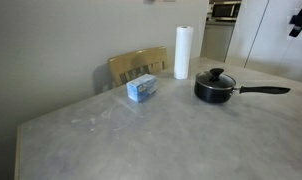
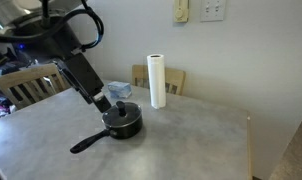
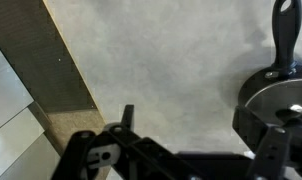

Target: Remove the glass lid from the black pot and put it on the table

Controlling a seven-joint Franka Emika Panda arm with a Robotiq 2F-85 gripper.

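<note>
On the desk (image 1: 91, 140) a small blue box (image 1: 141, 89) sits in front of a wooden chair (image 1: 131, 65). Next comes a tall white paper roll (image 1: 182, 52). Right of it stands the black pot (image 1: 213, 93). The glass lid (image 1: 217, 80) is on top of it. In the wrist view the hand (image 3: 203, 125) is spread wide and holds nothing.
</note>
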